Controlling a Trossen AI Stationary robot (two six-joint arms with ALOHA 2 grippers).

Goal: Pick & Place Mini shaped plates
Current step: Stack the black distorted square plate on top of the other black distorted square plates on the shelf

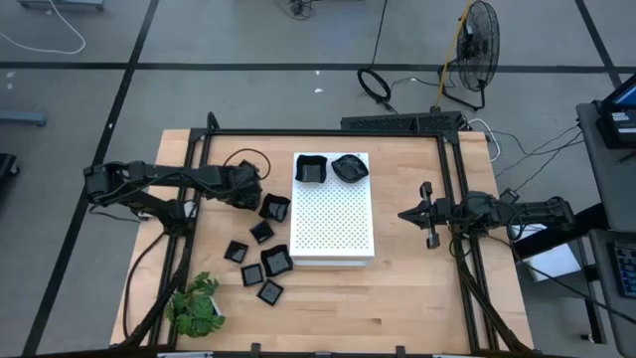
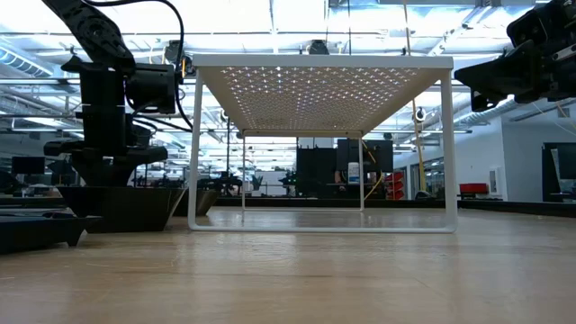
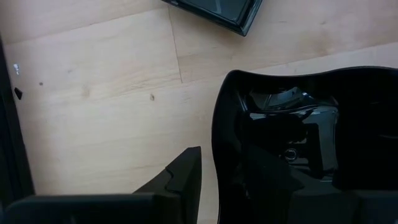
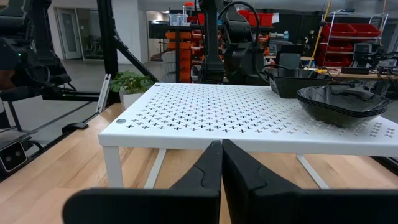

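Several small glossy black plates (image 1: 261, 232) lie on the table left of the white perforated board (image 1: 333, 224). A square plate (image 1: 310, 168) and a rounded plate (image 1: 349, 167) sit on the board's far end. My left gripper (image 1: 248, 191) is low over one black plate (image 3: 298, 118) near the board's left side. It is open, with its fingers on either side of that plate's rim. My right gripper (image 1: 427, 214) hovers shut to the right of the board, level with its top (image 4: 249, 112). My left gripper (image 3: 221, 168) comes from above and straddles the plate's rim (image 3: 217, 124), one finger (image 3: 183, 177) outside and the other inside the hollow. A thin strip of table shows between the outer finger and the rim. Whether the inner finger touches, I cannot tell. The plate rests on the table (image 2: 126, 205).
Another black plate (image 3: 217, 7) lies just beyond the straddled one. A small green plant (image 1: 196, 303) stands at the table's near left corner. Black frame rails (image 1: 328, 132) run along the far edge and both sides. Bare wood lies between the board and my right gripper.
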